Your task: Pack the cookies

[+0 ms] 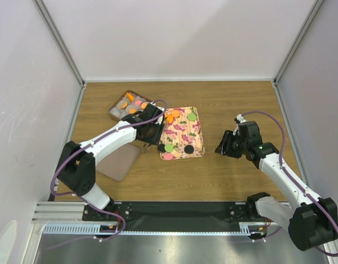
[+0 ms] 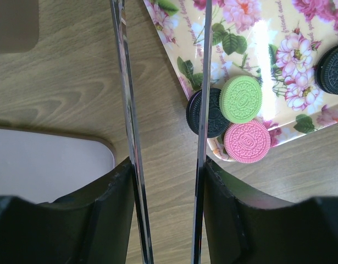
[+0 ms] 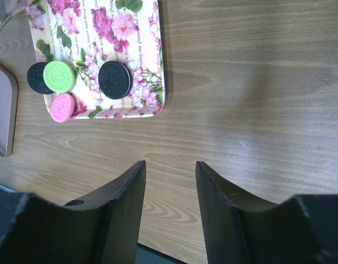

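Cookies point(image 2: 240, 99) lie on the floral tray point(image 2: 267, 44) just beside the left gripper point(image 2: 163, 55), its jaws parted and holding metal tongs.

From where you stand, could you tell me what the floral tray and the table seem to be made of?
Floral tray: probably glossy plastic or lacquered metal; glare streaks cross its printed flowers. Table: wood or wood-look laminate, matte; grain lines show.

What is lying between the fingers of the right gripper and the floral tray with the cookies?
Only bare wooden table; the right wrist view shows nothing between the right gripper and the floral tray.
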